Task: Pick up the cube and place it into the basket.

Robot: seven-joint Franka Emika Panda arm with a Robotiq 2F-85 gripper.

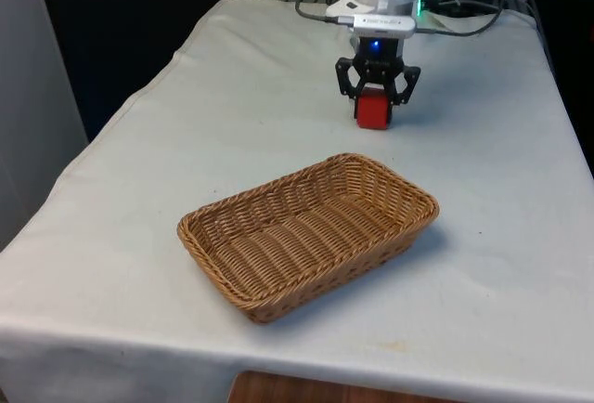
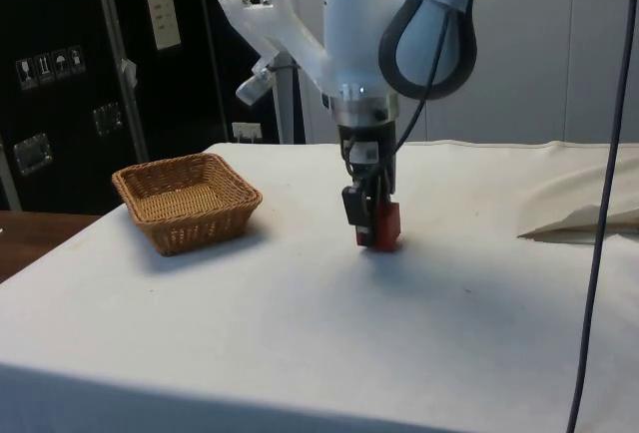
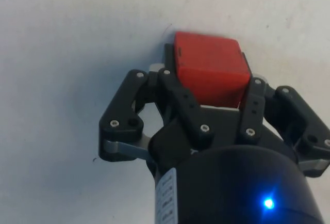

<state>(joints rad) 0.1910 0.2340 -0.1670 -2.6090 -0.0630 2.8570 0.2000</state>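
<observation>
A red cube (image 1: 374, 113) (image 2: 388, 225) sits on the white cloth at the far end of the table. My black gripper (image 1: 375, 104) (image 2: 366, 223) points straight down over it. In the wrist view the gripper (image 3: 209, 82) has one finger pressed on each side of the cube (image 3: 209, 72), shut on it. The cube's base is at or just above the cloth; I cannot tell which. An empty wicker basket (image 1: 278, 303) (image 2: 190, 225) stands nearer the table's front edge, a short way from the cube and slightly toward the front view's left.
Dark cables (image 1: 464, 6) lie at the far end behind the arm. A fold of loose cloth (image 2: 589, 218) rises beyond the cube in the side view. Bare white cloth (image 1: 501, 162) spreads around the basket and gripper up to the table edges.
</observation>
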